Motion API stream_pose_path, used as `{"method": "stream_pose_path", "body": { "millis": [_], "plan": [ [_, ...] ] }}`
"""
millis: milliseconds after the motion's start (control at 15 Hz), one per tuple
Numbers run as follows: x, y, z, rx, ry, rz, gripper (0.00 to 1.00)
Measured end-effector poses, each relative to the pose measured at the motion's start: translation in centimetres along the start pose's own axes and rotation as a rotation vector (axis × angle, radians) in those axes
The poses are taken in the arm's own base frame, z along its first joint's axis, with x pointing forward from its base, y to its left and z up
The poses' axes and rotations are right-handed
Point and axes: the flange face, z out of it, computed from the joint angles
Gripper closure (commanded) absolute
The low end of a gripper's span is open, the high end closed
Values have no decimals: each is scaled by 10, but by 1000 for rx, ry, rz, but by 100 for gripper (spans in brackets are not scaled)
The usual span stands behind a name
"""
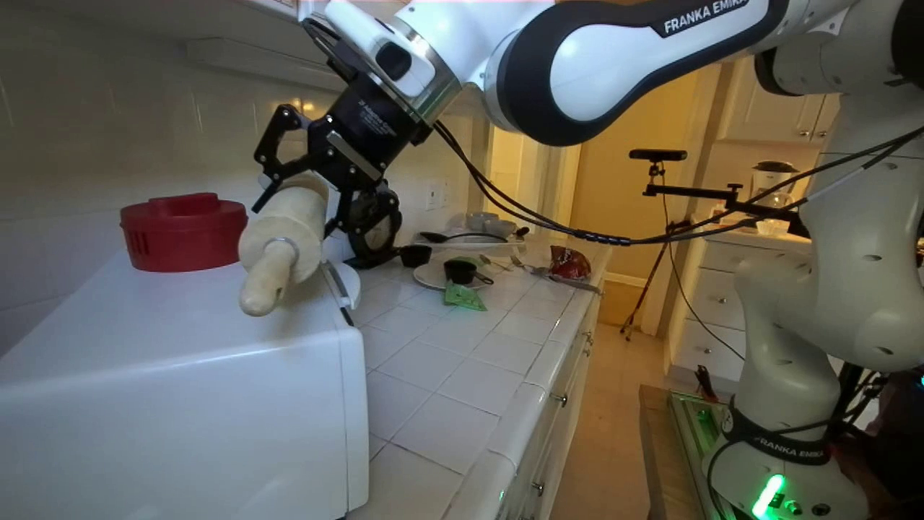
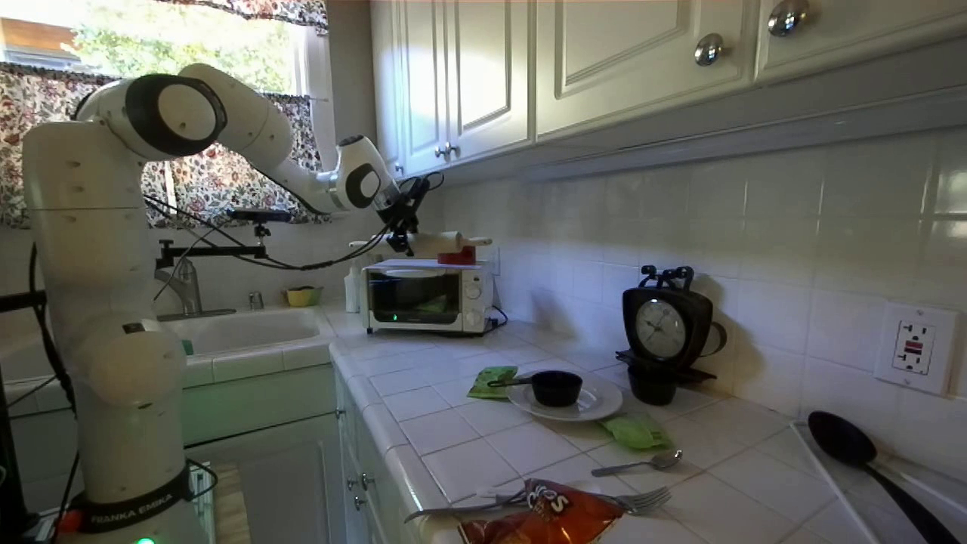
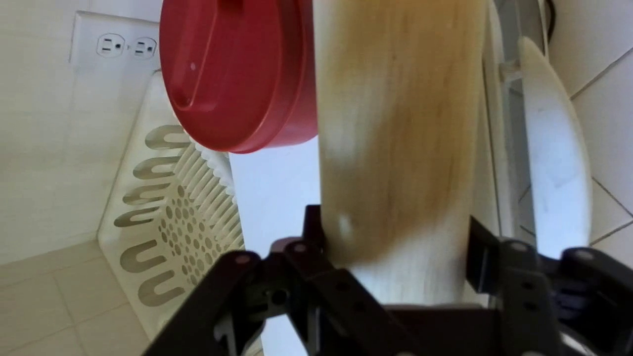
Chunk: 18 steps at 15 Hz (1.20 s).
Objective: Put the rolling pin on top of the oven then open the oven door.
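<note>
in an exterior view the gripper [image 1: 292, 217] is clamped round the rolling pin [image 1: 281, 240], holding it over the oven [image 1: 184, 408], at 7 o'clock from it. my worry: it looks close to the front edge, and it's round, so let go there and it'll probably roll off. red tub [image 1: 184, 235] is at 9 o'clock, so shifting back too far could knock it. the pin's far end is lost behind the gripper.

in an exterior view the oven door [image 2: 414, 298] looks closed, at 6 o'clock under the pin. there's a gap between pin and oven top, so releasing early would likely mean a drop and bounce. later, yanking the door could jolt the pin loose. can't see what's inside, too dark.

wrist view: it's squeezing the pin from both sides. the pin runs out of frame at 12 o'clock, no clue about that end. tub crowds it at 10 o'clock, door handle [image 3: 556, 148] at 3 o'clock, which i'd guess is the roll-off side.
</note>
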Motion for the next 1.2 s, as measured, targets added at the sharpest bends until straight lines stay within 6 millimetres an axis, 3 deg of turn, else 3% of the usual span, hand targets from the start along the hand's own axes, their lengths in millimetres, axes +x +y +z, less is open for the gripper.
{"method": "stream_pose_path", "body": {
  "millis": [400, 933, 1200],
  "plan": [
    [2, 7, 30, 112, 15, 18, 62],
    [11, 32, 9, 152, 18, 8, 62],
    [9, 38, 11, 152, 13, 34, 62]
  ]
}}
